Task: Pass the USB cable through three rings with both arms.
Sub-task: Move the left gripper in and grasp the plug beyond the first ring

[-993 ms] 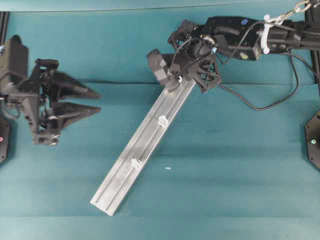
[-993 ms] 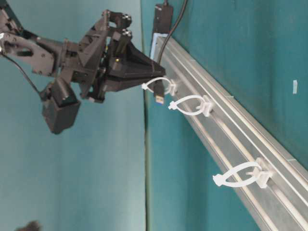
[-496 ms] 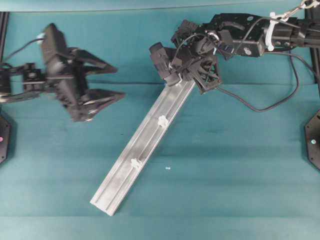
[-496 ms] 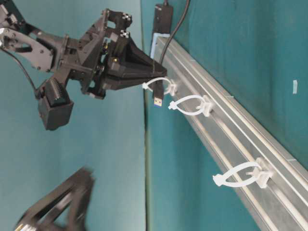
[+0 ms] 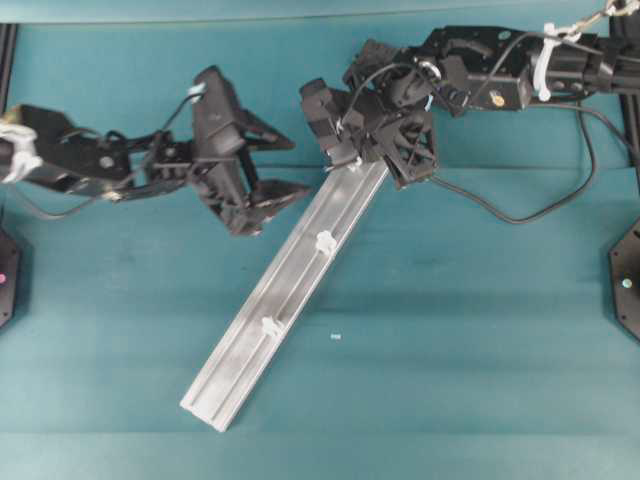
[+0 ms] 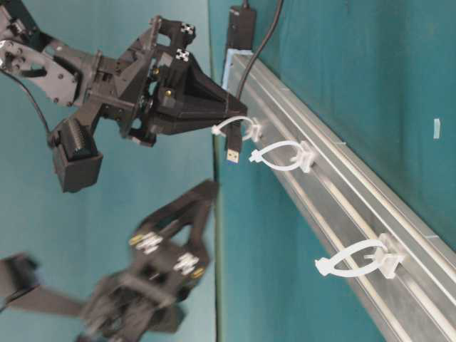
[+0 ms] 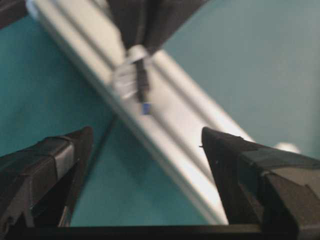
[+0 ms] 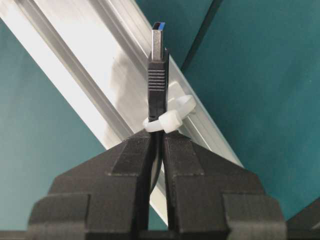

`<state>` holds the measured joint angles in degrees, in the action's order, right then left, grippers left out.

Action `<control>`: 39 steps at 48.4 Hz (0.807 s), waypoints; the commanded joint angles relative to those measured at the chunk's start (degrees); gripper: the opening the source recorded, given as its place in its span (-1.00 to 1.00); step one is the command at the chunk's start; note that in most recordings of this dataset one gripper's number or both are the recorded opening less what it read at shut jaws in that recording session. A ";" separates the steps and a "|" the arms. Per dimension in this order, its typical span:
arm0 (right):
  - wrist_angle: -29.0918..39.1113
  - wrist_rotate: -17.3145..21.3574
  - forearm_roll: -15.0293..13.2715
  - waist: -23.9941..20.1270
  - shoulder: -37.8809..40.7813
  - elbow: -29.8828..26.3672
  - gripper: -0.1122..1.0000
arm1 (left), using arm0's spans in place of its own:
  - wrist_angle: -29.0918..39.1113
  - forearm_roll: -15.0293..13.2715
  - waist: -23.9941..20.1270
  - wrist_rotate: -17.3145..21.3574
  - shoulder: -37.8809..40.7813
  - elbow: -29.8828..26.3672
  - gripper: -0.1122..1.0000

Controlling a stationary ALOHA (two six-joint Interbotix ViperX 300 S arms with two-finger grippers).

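Right gripper [image 8: 156, 142]: jaws clenched on the thin dark grey USB cable [image 8: 156, 85] just behind its plug, at the upper end of the rail in the overhead view.
USB cable: the metal-tipped plug with its blue insert pokes out past the first small white translucent plastic ring [image 8: 170, 117]; the cord lies inside that loop. In the table-level view the plug [image 6: 232, 151] hangs just beyond the same ring [image 6: 235, 128], and the cord runs up past a black hub [image 6: 241, 27] at the rail's far end.
Long silver aluminium rail [image 5: 290, 280]: lies diagonally on the teal surface [image 5: 480, 340].
Other rings: the middle white ring [image 5: 325, 241] and the lowest white ring [image 5: 270, 325] sit spaced along the rail, with no cable in them.
Left gripper [image 5: 275, 165]: jaws released and spread wide, holding nothing, near the rail's upper part; its wrist view looks between the black fingers [image 7: 42, 165] at the blurred plug [image 7: 144, 95].
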<state>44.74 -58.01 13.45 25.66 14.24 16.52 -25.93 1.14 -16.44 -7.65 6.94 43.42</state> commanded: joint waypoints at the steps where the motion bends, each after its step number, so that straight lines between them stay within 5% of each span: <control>1: -0.35 0.26 0.79 -0.35 -0.53 -0.35 -0.67 | -2.20 0.09 -0.88 0.09 4.75 -1.67 0.91; 26: -1.41 0.44 2.37 -0.18 -0.62 -0.35 -0.67 | -3.69 0.09 -0.79 -0.62 11.78 -10.81 0.88; 39: -1.76 0.44 2.37 -0.18 -0.62 -0.35 -0.67 | -2.29 0.09 -0.35 -1.41 11.69 -9.93 0.73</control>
<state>43.59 -57.92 15.21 26.02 14.15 16.61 -28.04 1.05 -17.40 -8.88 19.16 33.49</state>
